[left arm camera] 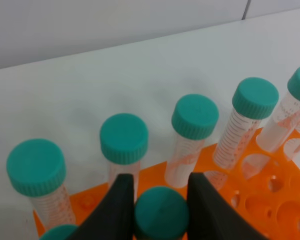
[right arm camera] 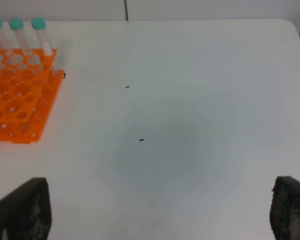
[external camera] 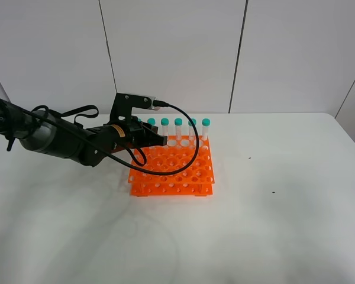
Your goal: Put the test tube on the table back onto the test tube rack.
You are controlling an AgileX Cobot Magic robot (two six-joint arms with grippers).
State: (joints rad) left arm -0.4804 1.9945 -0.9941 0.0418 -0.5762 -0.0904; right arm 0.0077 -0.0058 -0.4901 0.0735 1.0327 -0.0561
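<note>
We note the worktop, white and matte, fills the overhead view; a few small dark specks lie on its right half, and no loose tube lies on it anywhere we can see.

The test tube rack, bright orange with a grid of round holes, sits just toward 12 o'clock from the worktop's centre. A row of teal-capped tubes stands upright along its far edge, toward 12 o'clock; most other holes look empty.

The left arm reaches in from 9 o'clock, its wrist over the rack's far-left part.

The left hand is pinching the test tube: in the left wrist view the two dark fingers press on either side of its teal cap, just on the near side of the standing row. The tube's body is hidden below the cap, so we cannot tell whether its tip has entered a hole.

The right hand hangs spread wide over bare worktop, well apart from the rack at 3 o'clock, holding nothing.

Judgement: pick-up and carry look done; the tube is at the rack. Left: confirm seating in a hole, release, withdraw.
</note>
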